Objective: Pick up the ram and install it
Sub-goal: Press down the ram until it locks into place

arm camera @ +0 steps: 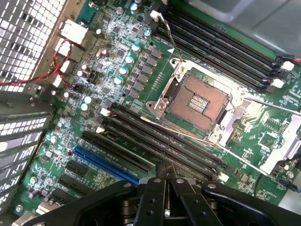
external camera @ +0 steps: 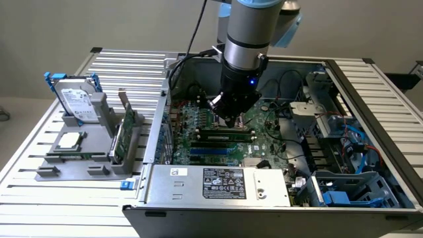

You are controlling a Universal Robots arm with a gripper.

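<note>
The ram (external camera: 225, 134), a narrow green stick with black chips, stands on edge in a memory slot of the motherboard (external camera: 264, 144) inside the open computer case. My gripper (external camera: 229, 120) hangs straight down over it, tips right at its top edge; whether they touch it I cannot tell. In the wrist view the gripper (arm camera: 165, 167) is shut, its two black fingers pressed together with nothing between them. They sit over the black memory slots (arm camera: 155, 141) beside the bare processor socket (arm camera: 197, 101).
The case walls (external camera: 158, 124) and the power supply (external camera: 218, 183) box in the motherboard. Drive cages and blue cables (external camera: 350, 139) fill the exterior view's right. On the table at the left, a grey holder (external camera: 79, 163) carries a hard drive (external camera: 76, 99), a processor chip (external camera: 69, 140) and an expansion card (external camera: 126, 131).
</note>
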